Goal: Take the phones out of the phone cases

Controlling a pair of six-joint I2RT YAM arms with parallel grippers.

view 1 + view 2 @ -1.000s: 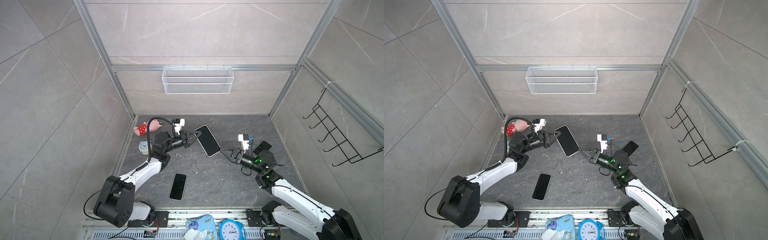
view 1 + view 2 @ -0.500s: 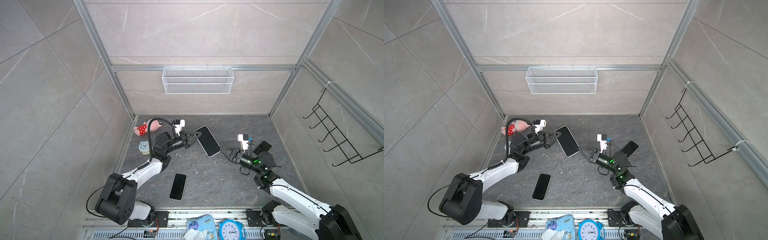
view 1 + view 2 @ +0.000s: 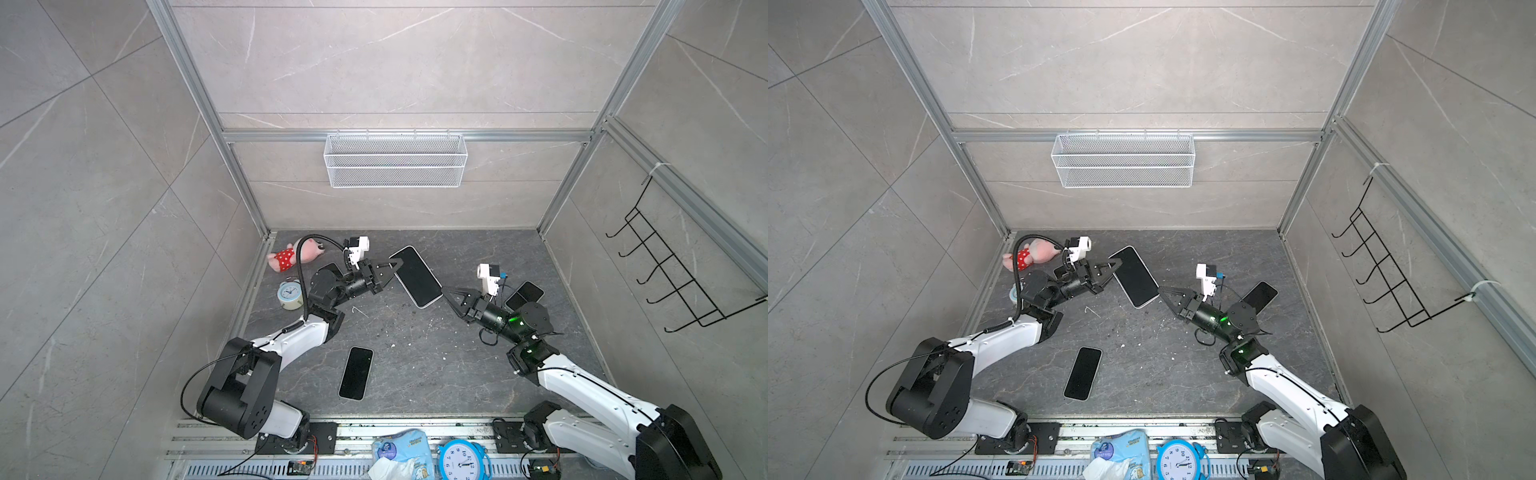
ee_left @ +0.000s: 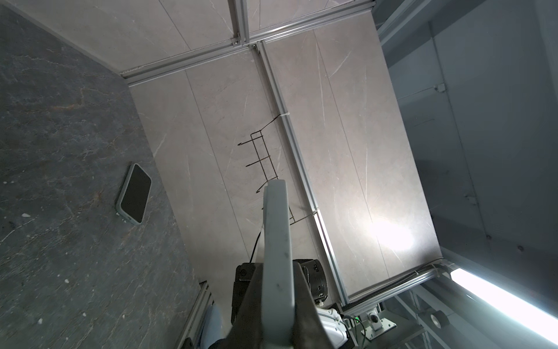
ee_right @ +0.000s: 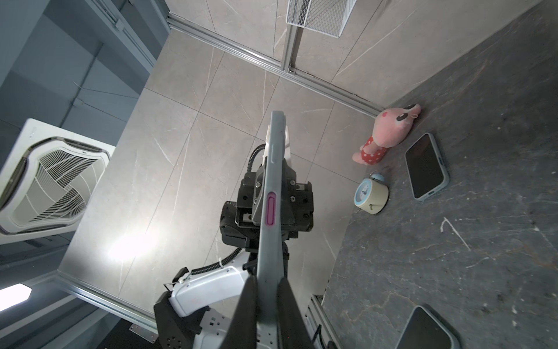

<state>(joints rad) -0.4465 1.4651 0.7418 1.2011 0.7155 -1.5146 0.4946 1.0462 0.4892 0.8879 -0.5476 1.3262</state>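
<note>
While it hangs in the air, flat shiny black phone (image 3: pixel 417 276) in smooth grey phone case (image 4: pixel 276 256), left gripper (image 3: pixel 392 266) pinching one end, right gripper (image 3: pixel 446 291) pinching the other, wrist views showing only its thin edge

Both top views look down from high at the front, across the dark floor (image 3: pixel 415 340) toward the back wall (image 3: pixel 395 75), and share almost the whole scene. The wrist cameras sit close, sighting edge-on along the raised phone (image 4: pixel 276 241), apparently facing each other across it.
</note>
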